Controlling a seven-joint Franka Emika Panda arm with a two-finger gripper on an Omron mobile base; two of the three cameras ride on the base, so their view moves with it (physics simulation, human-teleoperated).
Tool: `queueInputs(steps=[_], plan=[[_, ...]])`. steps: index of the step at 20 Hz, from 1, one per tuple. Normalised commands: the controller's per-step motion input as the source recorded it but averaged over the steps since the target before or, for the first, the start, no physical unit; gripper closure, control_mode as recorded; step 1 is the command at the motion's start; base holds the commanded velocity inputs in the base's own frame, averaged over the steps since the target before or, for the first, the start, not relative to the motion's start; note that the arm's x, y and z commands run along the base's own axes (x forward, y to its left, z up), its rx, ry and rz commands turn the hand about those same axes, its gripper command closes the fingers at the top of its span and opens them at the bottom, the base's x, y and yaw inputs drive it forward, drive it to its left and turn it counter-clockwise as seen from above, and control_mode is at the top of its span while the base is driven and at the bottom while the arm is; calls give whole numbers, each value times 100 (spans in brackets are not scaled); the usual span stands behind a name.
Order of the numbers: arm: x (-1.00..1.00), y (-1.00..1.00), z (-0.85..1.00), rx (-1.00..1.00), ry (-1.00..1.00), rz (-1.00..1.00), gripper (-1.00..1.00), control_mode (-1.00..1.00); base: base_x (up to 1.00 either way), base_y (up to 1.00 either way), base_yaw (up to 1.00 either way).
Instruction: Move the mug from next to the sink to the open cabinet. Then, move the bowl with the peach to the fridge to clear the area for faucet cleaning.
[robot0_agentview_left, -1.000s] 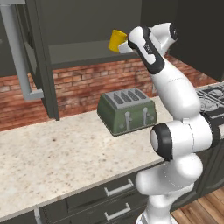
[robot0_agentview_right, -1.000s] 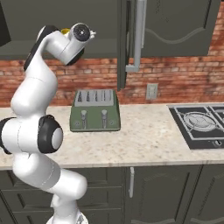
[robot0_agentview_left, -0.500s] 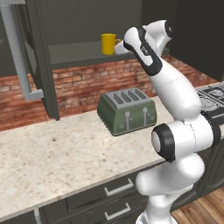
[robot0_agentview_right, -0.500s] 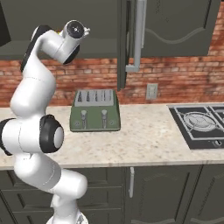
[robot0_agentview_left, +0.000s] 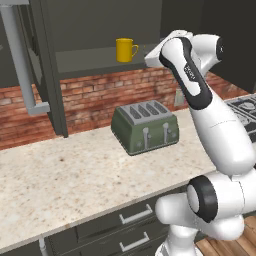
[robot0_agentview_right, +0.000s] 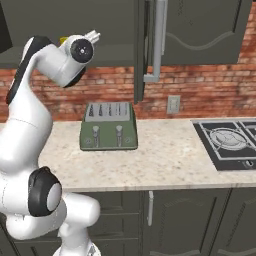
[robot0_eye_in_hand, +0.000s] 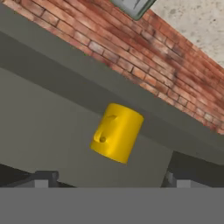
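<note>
**Reporter:** Mug (robot0_agentview_left: 125, 50), small, bright yellow, with one loop handle, stands upright on the flat grey shelf of the tall dark grey wall cabinet (robot0_agentview_left: 50, 75), above a green four-slot toaster (robot0_agentview_left: 145, 127) on the speckled stone counter (robot0_agentview_left: 75, 175). Is the first half of the job finished?

**Editor:** By the look of it, yes. The mug stands free on the shelf, with nothing touching it. In the hand view the two-finger gripper (robot0_eye_in_hand: 109, 181) sits spread wide; its dark fingertips (robot0_eye_in_hand: 41, 178) rise at either side of the lower frame, well apart from the mug (robot0_eye_in_hand: 117, 132), which stands alone ahead of them. The jaws are empty.

**Reporter:** And the white arm?

**Editor:** In the left base view its upper links bend up beside the shelf, just right of the mug. In the right base view the hand points toward the cabinet (robot0_agentview_right: 145, 50), beside the red brick wall (robot0_agentview_right: 200, 95).

**Reporter:** What is left?

**Editor:** The second half, judging by the task: the bowl with the peach has yet to reach the fridge. I would expect the arm to draw clear of the shelf and the base to drive toward the sink. A black gas hob (robot0_agentview_right: 230, 145) sits at the counter's right end.
</note>
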Motion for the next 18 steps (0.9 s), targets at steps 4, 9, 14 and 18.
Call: queueInputs(steps=[4, 9, 14, 18], plan=[[-100, -24, -34, 3, -20, -3, -100, -100, 0, 0, 0], [-100, -4, -92, -3, -8, 0, -100, -100, 0, 0, 0], [-100, 0, -100, -13, 0, 0, -100, -100, 0, 0, 0], [-100, 3, -38, -3, -19, 0, -100, -100, 0, 0, 0]])
